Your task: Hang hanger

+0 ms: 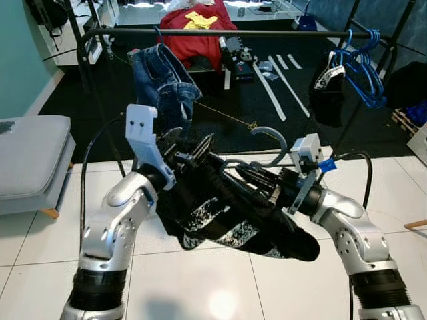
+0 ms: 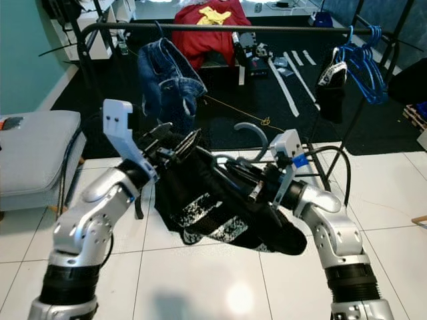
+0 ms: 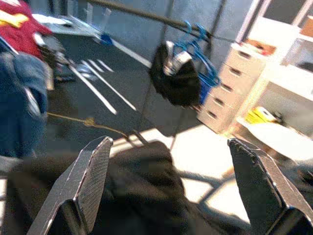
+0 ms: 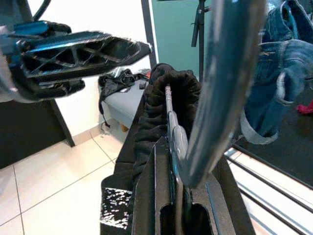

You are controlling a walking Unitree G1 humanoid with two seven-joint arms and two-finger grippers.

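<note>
Nearest, raised between two silver arms above white floor tiles (image 1: 200, 280): a grey hanger (image 1: 270, 143) carrying a black garment with white speckled print (image 1: 227, 223), held well short of the rail. Right hand (image 1: 257, 181) clamped on the hanger's neck just below the hook, fingers together around it, hook curving upward. Left hand (image 1: 190, 148) at the garment's other end, fingers (image 3: 93, 176) spread apart with black cloth bunched between them. Left of the arms, a grey cushioned bench (image 1: 33, 160) against a teal wall. Behind the arms, a black clothes rail (image 1: 227, 32) running across the scene. Hung on it at left, a blue denim garment (image 1: 163, 83); at right, a cluster of blue hangers (image 1: 363, 67) beside a black garment (image 1: 327, 90). Farther back, on dark flooring, a red garment with yellow print (image 1: 197, 30) and scattered white strips (image 1: 277, 80).
</note>
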